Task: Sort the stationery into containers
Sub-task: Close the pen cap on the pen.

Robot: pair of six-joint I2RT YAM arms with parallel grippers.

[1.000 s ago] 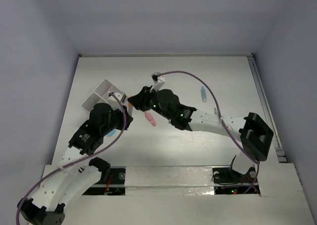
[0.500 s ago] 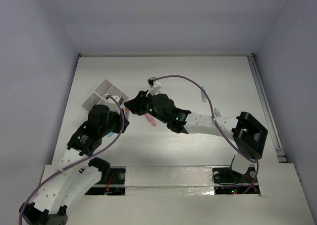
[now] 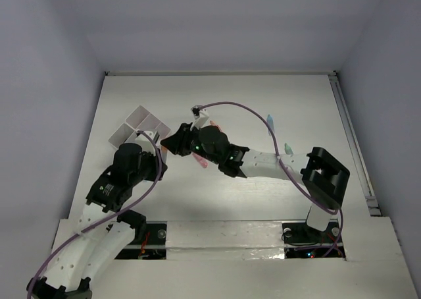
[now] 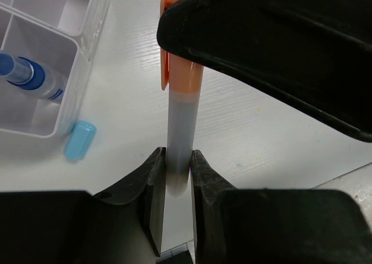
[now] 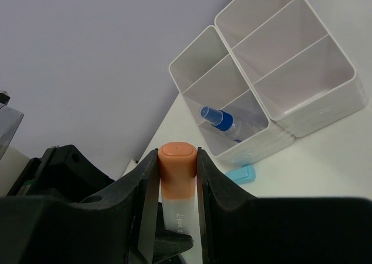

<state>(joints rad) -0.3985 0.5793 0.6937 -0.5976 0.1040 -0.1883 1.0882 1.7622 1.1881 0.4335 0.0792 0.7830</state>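
An orange-capped marker (image 4: 181, 118) with a white barrel is held off the table by both grippers. My left gripper (image 4: 177, 171) is shut on the bare end of the barrel. My right gripper (image 5: 177, 159) is shut on the orange cap (image 5: 177, 166), and its black body (image 4: 273, 49) fills the upper right of the left wrist view. In the top view the two grippers meet just right of the containers (image 3: 139, 122). The white containers (image 5: 302, 116) stand joined side by side; one holds a blue-white tube (image 5: 224, 123).
A small light blue piece (image 4: 80, 139) lies on the table against the containers' wall (image 4: 81, 60). A pink marker (image 3: 201, 161) lies under the right arm. A light blue marker (image 3: 270, 122) and a green one (image 3: 287, 147) lie further right.
The right arm has swung left and slightly nearer, its wrist now close above the left gripper. The left wrist has drawn back a little. Both grips look unchanged.
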